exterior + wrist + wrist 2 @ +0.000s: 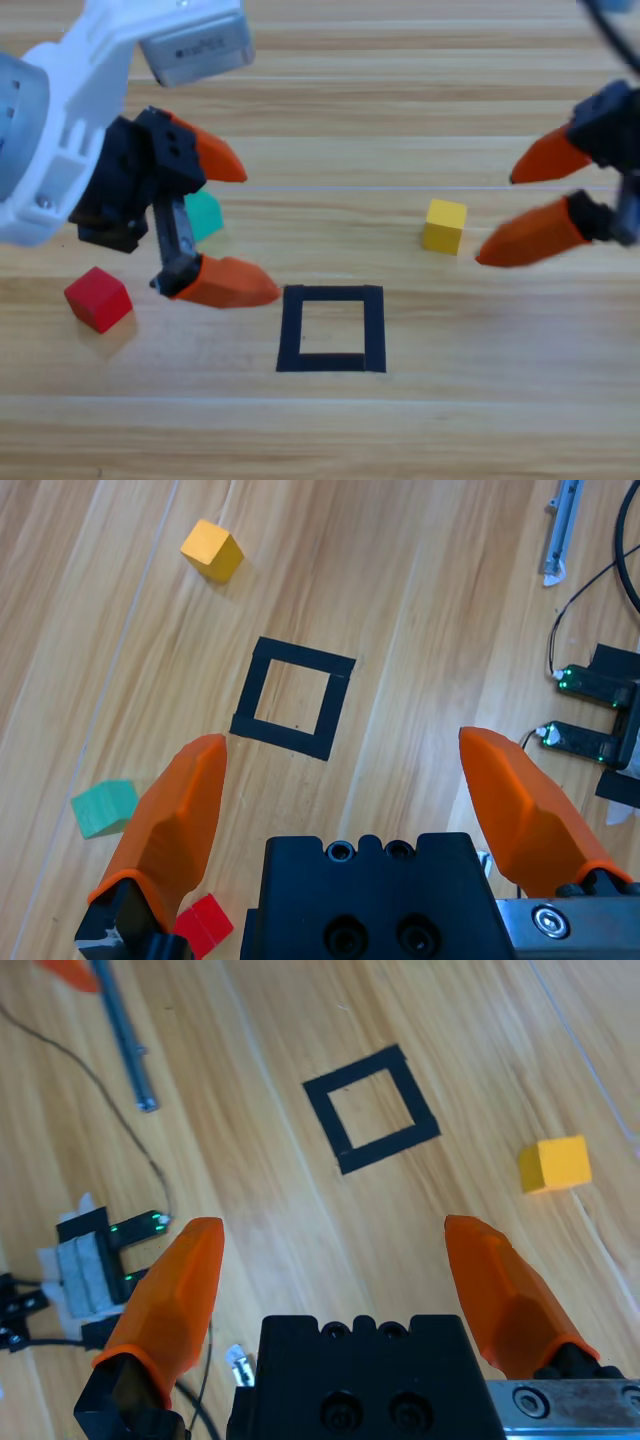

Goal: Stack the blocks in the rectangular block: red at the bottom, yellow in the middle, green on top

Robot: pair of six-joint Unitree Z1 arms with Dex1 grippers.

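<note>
**Opening step: no cube yet placed, both pincers empty above the bench**

The bench [450,420] carries everything, and nothing is stacked. The rectangular block [331,328], a hollow outline of black tape, lies near the middle with bare wood inside it. I judge the task to be at its first step, fetching the red cube, since red must form the base.

My left pincer [246,222] hangs over the bench's left part, jaws wide apart, holding nothing and touching nothing. The green cube [204,214] lies partly hidden behind its black body; the red cube [98,298] sits farther left and nearer the front edge, apart from both jaws. In the left wrist view red shows at the bottom edge, beside one jaw and not between the two.

My right pincer [497,218] waits at the right, jaws likewise spread and empty, with the yellow cube [444,226] just beside its tips.

The next move, as I judge it, calls for shifting my left pincer back over red, lowering to straddle it, then closing.
</note>
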